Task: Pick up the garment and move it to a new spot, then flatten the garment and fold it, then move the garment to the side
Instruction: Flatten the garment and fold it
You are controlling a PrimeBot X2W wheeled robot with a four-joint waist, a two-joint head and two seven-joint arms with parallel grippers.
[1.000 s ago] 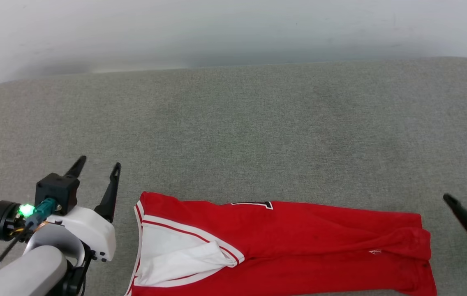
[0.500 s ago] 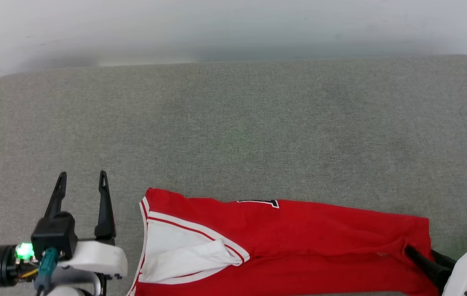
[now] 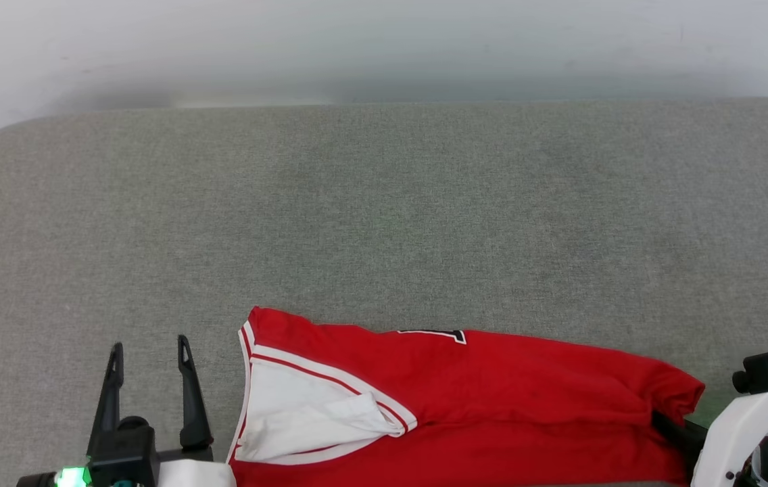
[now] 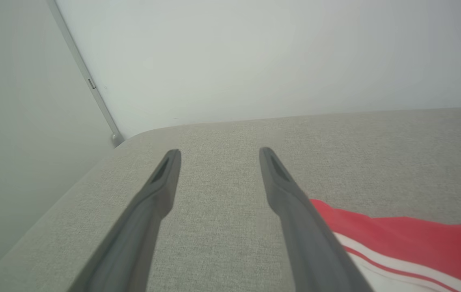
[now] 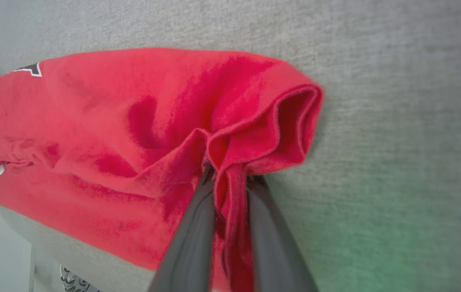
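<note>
Where the grey cloth-covered bench (image 3: 384, 203) lies closest to the robot, the garment (image 3: 492, 392) rests as a long red band folded along its length, running left to right along the near edge. At its right end the right gripper (image 3: 661, 418) is closed onto the hem. The right wrist view shows its two dark fingers (image 5: 194, 243) pinching a bunched fold of red cloth, which puckers and stands up around the tips. At the band's left end a patch of white cloth (image 3: 303, 419) edged with red-and-white striped trim lies on top, facing up. Just left of that end, apart from the cloth, the left gripper (image 3: 149, 345) has its fingers spread wide and pointing away from the robot, with bench cloth showing between them. On the garment's far edge a sliver of black, white-edged lettering (image 3: 435, 334) peeks out. Beyond it the bench stretches back to a pale wall (image 3: 384, 47).
</note>
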